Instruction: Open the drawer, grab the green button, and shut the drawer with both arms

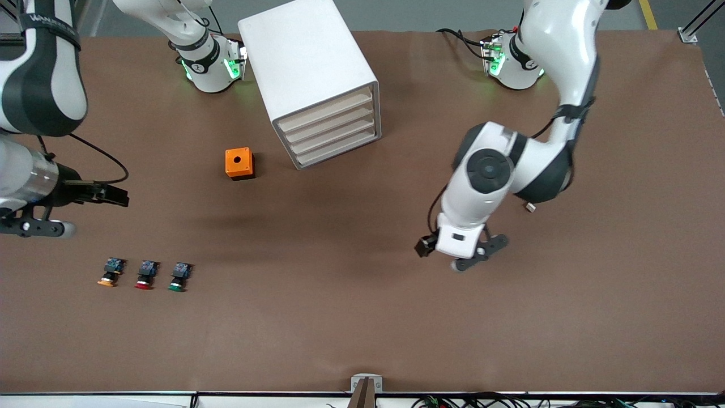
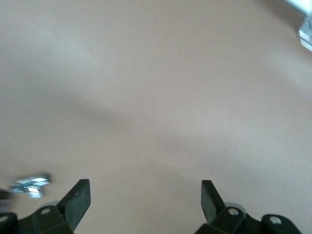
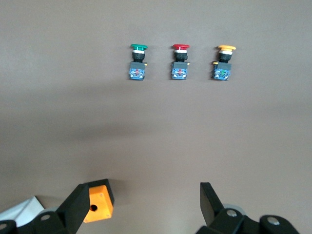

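- The white cabinet (image 1: pixel 308 73) stands on the brown tabletop (image 1: pixel 362 317) near the robots' bases, closer to the right arm's base, with its four drawer fronts turned toward the front camera and the left arm's end.
- The drawer (image 1: pixel 333 135), third from the top, sits flush with the other three; all four are shut.
- An orange box (image 1: pixel 239 163) with a round hole in its top lies on the tabletop just beside the cabinet, toward the right arm's end.
- Three push buttons lie in a row, nearer to the front camera than the orange box and toward the right arm's end.
- The green button (image 1: pixel 179 277) is the one of the row closest to the table's middle, lying on its side, cap toward the front camera; it is out on the tabletop, well apart from the cabinet.
- The red button (image 1: pixel 145 275) lies in the middle of the row, the orange-capped button (image 1: pixel 110 272) at its end.
- The right gripper (image 3: pixel 141 200) hovers over bare tabletop near the row, fingers spread wide, holding nothing.
- The left gripper (image 2: pixel 145 197) hangs over bare tabletop toward the left arm's end, fingers wide apart and empty.
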You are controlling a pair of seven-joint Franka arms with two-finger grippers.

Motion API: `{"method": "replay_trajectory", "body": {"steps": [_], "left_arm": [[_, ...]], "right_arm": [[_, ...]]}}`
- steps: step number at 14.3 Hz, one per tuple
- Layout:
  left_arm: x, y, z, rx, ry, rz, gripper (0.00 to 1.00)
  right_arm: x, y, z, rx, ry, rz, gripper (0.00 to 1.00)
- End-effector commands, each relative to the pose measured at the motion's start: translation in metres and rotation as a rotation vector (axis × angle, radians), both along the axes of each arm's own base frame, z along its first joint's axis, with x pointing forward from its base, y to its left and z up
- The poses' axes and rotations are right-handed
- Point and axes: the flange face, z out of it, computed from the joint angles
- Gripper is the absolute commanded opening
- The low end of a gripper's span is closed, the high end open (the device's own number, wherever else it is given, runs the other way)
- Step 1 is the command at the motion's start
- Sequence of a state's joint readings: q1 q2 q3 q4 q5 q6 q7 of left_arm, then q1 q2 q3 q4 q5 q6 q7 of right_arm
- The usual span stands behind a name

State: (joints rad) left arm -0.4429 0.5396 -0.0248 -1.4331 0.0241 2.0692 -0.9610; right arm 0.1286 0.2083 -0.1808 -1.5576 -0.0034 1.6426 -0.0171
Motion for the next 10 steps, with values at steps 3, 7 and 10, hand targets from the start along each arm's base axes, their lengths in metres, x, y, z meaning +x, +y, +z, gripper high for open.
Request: {"method": "replay_trajectory", "body": {"steps": [3,7,10], "left_arm": [[0.0,0.099,0.095,0.052,0.003,-0.133,1.0],[-0.013,0.184,0.166,0.076,-0.01,-0.275,1.0],[-0.035,0.221,0.204,0.077,0.008,-0.345,1.0]], "right_arm": [[-0.008,-0.061,0.018,0.02,-0.028,0.039,1.0],[-0.008,-0.075,0.02,0.026,-0.036,0.007,1.0],[-0.007,-0.074,0.024,0.017,-0.042,0.018,1.0]]}}
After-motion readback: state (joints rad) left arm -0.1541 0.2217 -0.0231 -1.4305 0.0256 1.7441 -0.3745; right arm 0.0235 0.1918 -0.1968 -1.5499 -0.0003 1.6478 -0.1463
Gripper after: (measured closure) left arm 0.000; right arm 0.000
